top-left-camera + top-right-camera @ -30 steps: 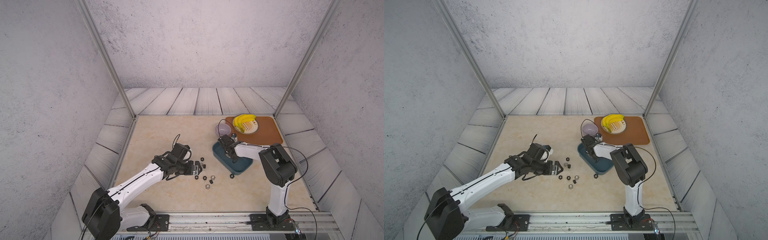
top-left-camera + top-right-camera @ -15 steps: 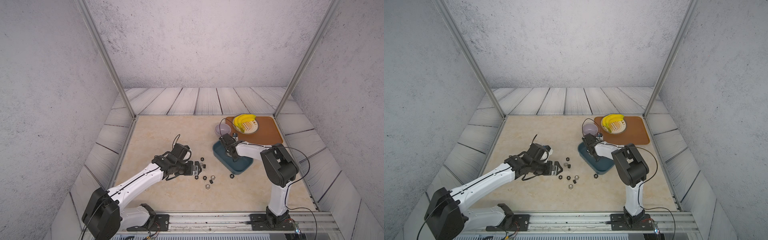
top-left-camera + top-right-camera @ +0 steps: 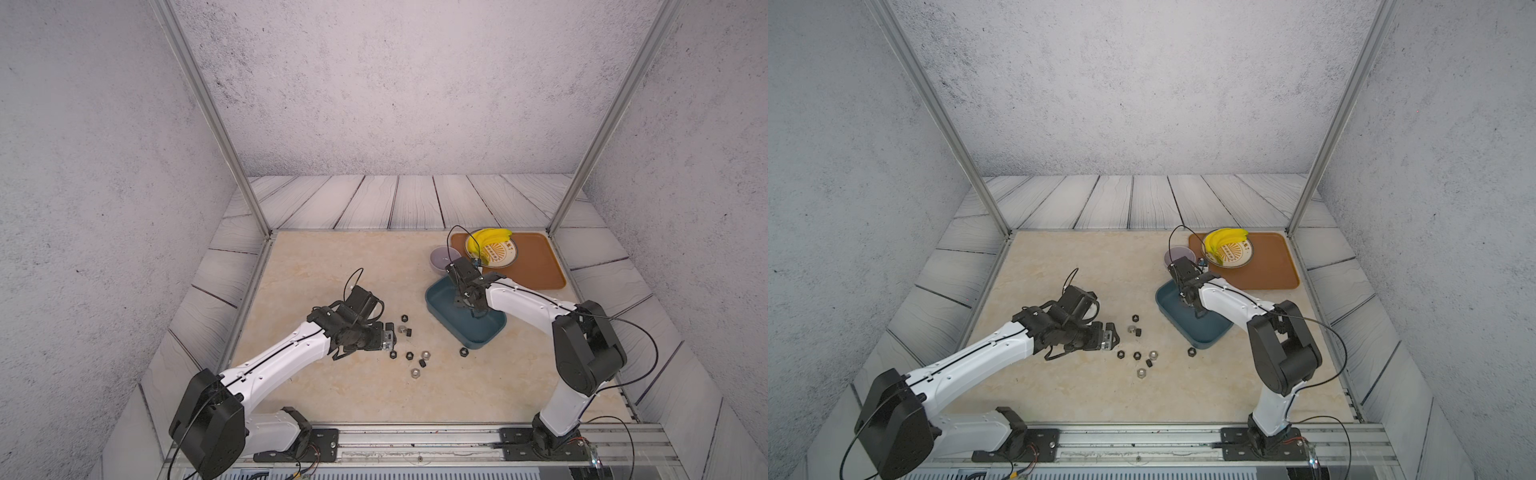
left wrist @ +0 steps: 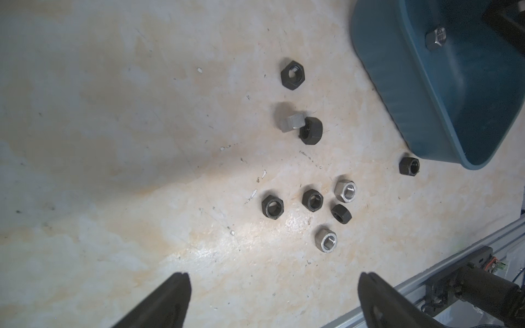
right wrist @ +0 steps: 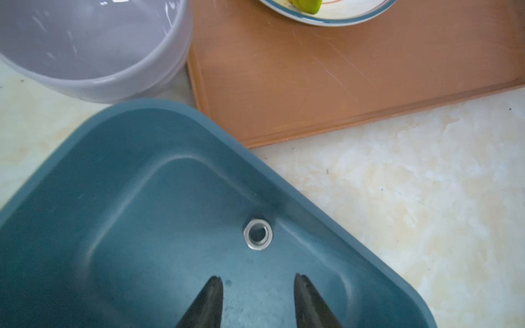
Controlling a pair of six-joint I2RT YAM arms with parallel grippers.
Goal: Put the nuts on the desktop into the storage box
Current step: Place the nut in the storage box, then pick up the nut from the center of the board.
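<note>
Nine hexagonal metal nuts (image 4: 312,200), black and silvery grey, are being borne by the beige marble-patterned counter (image 4: 113,142) beside the shallow dark teal plastic storage box (image 5: 142,136), one more silvery nut (image 5: 258,233) by that box's floor. The left pincer (image 4: 272,277) is being held wide open and empty above the nuts, the right pincer (image 5: 257,278) partly open over the box, gripping nothing. Print on the plate (image 3: 498,254) on the orange-brown tray (image 3: 536,266) is being shown too small to be read.

Lilac bowl (image 3: 440,255) just beside orange-brown tray (image 3: 536,270); plate (image 3: 503,254) with bananas (image 3: 488,237) on tray; grey plank surround (image 3: 374,203).
</note>
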